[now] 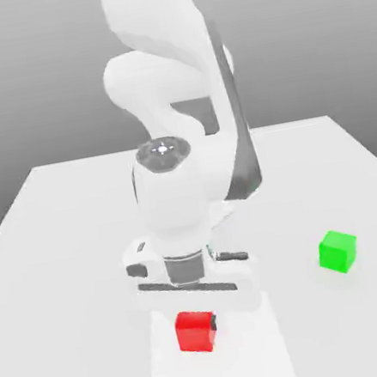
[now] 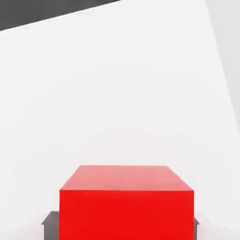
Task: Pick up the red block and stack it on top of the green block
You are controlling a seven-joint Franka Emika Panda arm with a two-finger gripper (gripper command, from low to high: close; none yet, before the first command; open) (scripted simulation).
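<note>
Red block sits between the tool's fingers, one dark pad against its side; whether the tool is clenched on it or merely straddling it, I cannot tell. Lift and stacking look outstanding. Green block stands apart toward the exterior view's right, bare white counter between, edges distant.

White table (plain, smooth); grey backdrop.

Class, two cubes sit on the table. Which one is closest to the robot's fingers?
The red block: it sits directly under the robot's hand, with the fingers flanking it. The green block stands apart toward the exterior view's right.
</note>
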